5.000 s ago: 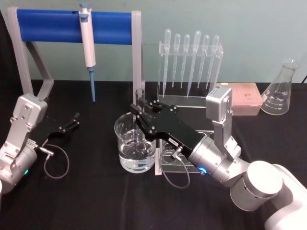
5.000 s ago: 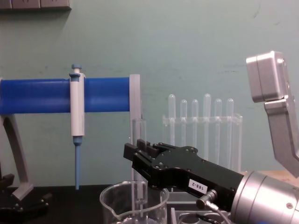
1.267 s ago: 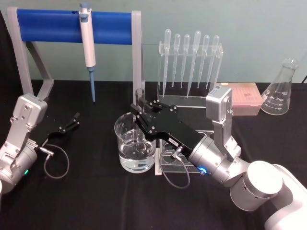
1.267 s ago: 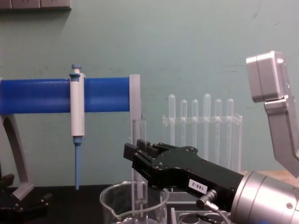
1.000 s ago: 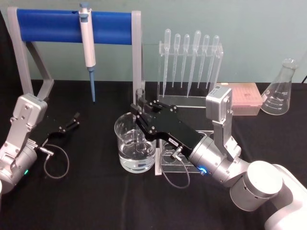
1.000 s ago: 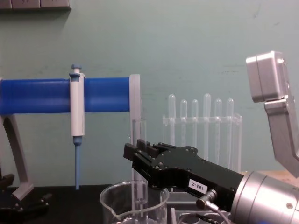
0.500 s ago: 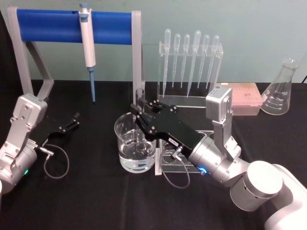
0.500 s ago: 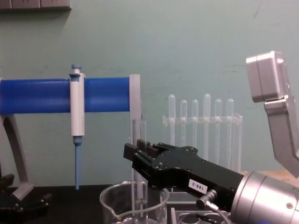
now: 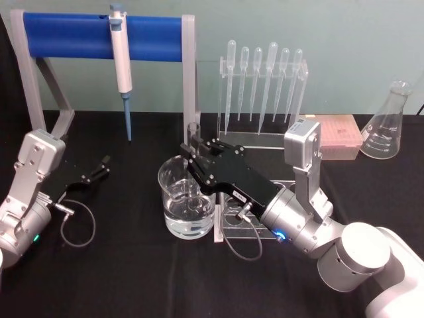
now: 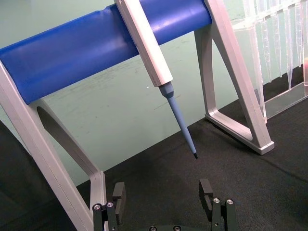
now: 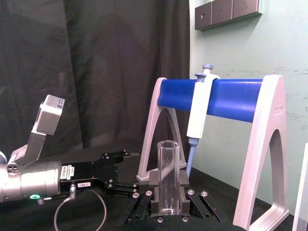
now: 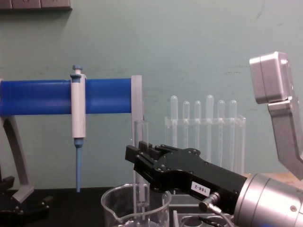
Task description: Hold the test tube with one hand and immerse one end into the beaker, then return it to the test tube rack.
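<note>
- The right gripper (image 9: 193, 158) reaches in from 4 o'clock of the tabletop (image 9: 132, 265), low over its middle. Its black fingers (image 11: 155, 182) are clamped on the test tube (image 9: 194, 134).
- In the right wrist view the test tube (image 11: 167, 168) stands upright between the two fingers with its open rim up.
- The test tube's lower part goes down inside the beaker (image 9: 165, 177), near the beaker's wall at 1 o'clock. Its upper part rises above the fingers.
- The beaker stands just toward 9 o'clock from the tabletop's middle, with clear liquid in its lower third. Through the glass I cannot tell how far the tube's tip sits in the liquid.
- From the chest, the test tube (image 12: 140, 131) shows above the right gripper (image 12: 140, 150) and again behind the beaker (image 12: 110, 201) rim.
- The clear test tube rack (image 9: 228, 230) stands just beside the beaker at 3 o'clock, under the right gripper's body.
- The left gripper (image 9: 101, 165) lies low at 9 o'clock of the beaker, well apart from it. Its fingers (image 10: 118, 195) are spread wide and hold nothing.
- A white-and-blue pipettor (image 9: 120, 63) hangs on a blue-barred stand (image 9: 66, 28) at 11 o'clock.
- A clear stand of pipettes (image 9: 262, 86) is at 12 to 1 o'clock.
- A conical flask (image 9: 387, 129) and a pink box (image 9: 338, 136) stand at 2 o'clock.
</note>
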